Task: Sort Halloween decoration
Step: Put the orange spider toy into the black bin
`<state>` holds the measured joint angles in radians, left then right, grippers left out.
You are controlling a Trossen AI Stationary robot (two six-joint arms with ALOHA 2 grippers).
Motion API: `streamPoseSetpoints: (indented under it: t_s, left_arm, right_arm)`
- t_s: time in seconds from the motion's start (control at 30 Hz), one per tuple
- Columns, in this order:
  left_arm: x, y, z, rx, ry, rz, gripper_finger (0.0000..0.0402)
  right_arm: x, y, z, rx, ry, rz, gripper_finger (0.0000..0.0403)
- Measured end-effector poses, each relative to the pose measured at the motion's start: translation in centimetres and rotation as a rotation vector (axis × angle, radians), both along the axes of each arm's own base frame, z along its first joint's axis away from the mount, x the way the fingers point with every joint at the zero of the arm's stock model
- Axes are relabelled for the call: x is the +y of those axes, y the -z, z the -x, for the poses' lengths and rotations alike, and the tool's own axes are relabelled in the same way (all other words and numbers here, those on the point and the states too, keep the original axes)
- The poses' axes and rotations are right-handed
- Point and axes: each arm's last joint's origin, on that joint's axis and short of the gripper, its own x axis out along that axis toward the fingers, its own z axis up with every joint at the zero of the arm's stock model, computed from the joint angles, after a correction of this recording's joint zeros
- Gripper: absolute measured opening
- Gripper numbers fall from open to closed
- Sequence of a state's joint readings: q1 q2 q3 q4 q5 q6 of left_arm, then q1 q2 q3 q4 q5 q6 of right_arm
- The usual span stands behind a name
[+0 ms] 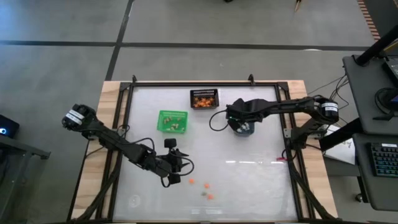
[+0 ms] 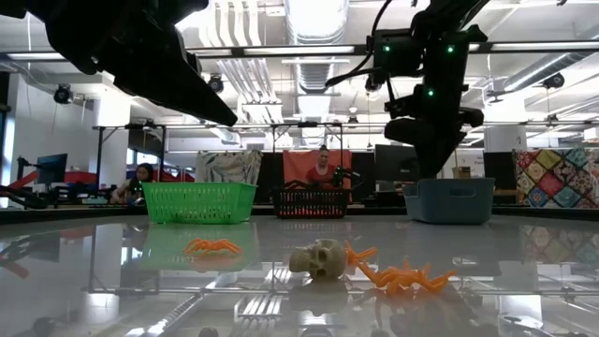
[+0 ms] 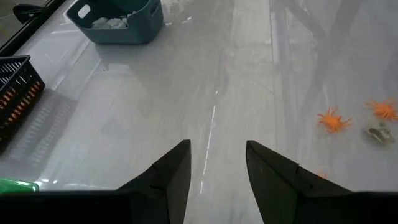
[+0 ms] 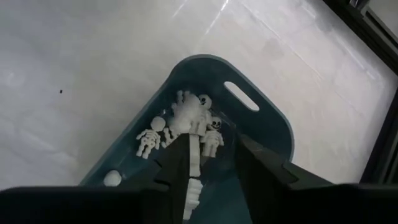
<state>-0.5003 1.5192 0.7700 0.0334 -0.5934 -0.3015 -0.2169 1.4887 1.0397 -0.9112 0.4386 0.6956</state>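
Several Halloween trinkets lie on the table near its front: orange spiders and a tan skull. My left gripper hovers open above bare table left of them, nothing between its fingers. My right gripper stands open, pointing down into the blue-grey bin, which holds white skeletons. One white trinket shows by the inner side of one finger. My right gripper has a white trinket lying along the inner face of one finger, over the blue-grey bin. The fingers point down from above. Whether the finger touches the trinket, I cannot tell.
A green bin and a black mesh bin holding orange pieces stand at the far middle of the table, the blue-grey bin to their right. A black frame borders the table. People sit in the room beyond.
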Motion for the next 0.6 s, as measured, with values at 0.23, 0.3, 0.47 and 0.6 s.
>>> streamPoseSetpoints:
  t_s: [0.23,0.3,0.47,0.6]
  left_arm:
    - [-0.3,0.1,0.0,0.034,0.081,0.071,0.0136]
    - [-0.5,0.2,0.1,0.058,0.123,0.117,0.0137]
    - [-0.7,0.4,0.3,0.106,0.188,0.162,0.0137]
    - [-0.9,0.5,0.5,0.118,0.198,0.159,0.0137]
  right_arm:
    - [0.1,-0.2,-0.2,-0.011,-0.016,-0.026,0.0139]
    - [0.2,-0.5,-0.4,-0.023,-0.028,-0.029,0.0143]
    - [0.9,-1.7,-0.8,-0.06,-0.075,-0.019,0.014]
    - [2.0,-2.5,-0.9,-0.095,-0.117,-0.008,0.0137]
